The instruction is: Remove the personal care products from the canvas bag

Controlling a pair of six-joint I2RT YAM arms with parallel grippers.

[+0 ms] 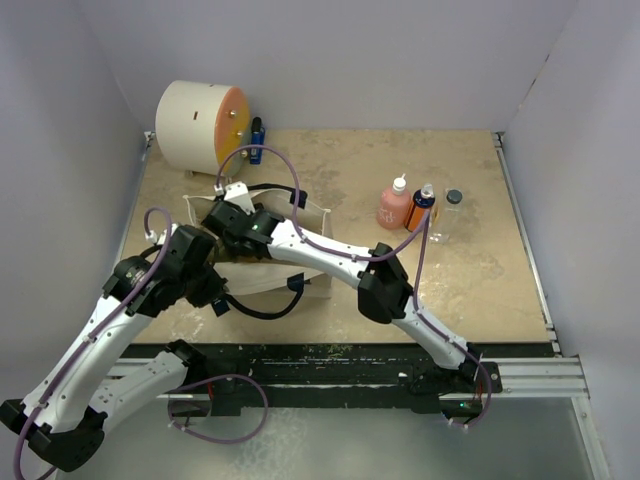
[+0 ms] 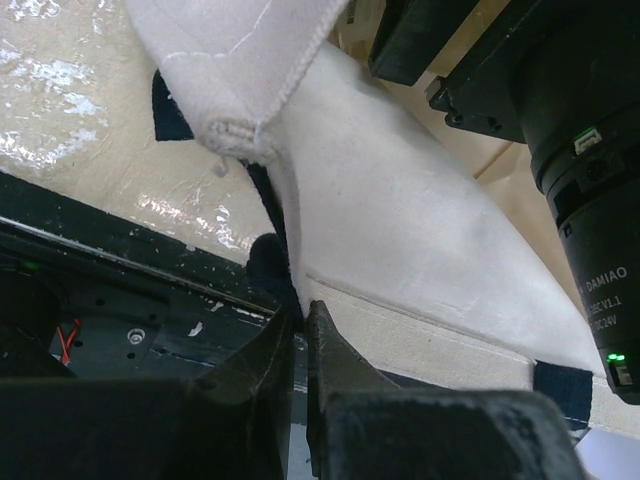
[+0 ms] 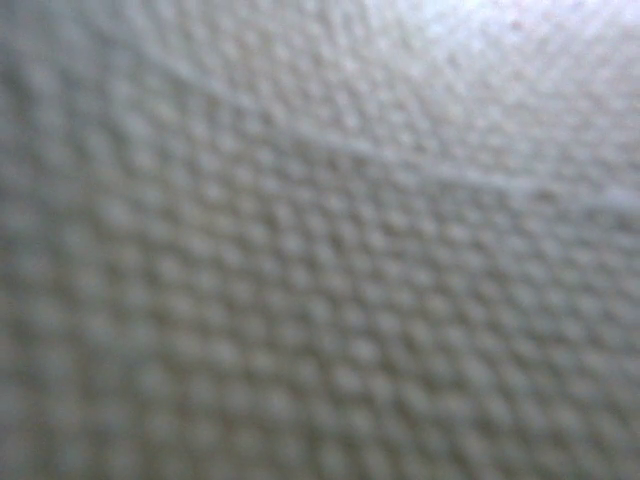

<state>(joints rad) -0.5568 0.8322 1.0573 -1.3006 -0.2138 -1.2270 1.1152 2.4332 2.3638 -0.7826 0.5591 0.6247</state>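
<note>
Canvas bag (image 2: 400, 220), coarse cream weave, between narrow left fingers (image 2: 340, 350); right fingers' state unclear.

I saw 3 upright bottles, pink bottle (image 1: 393, 207), orange bottle (image 1: 420, 212), clear bottle (image 1: 452, 218), clustered on the worktop (image 1: 480, 270) right of the cream canvas bag (image 1: 262, 278).

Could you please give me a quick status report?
Left gripper shut on canvas bag rim. Right arm reaching into bag, gripper hidden. Pink bottle, orange bottle, clear bottle out.
</note>
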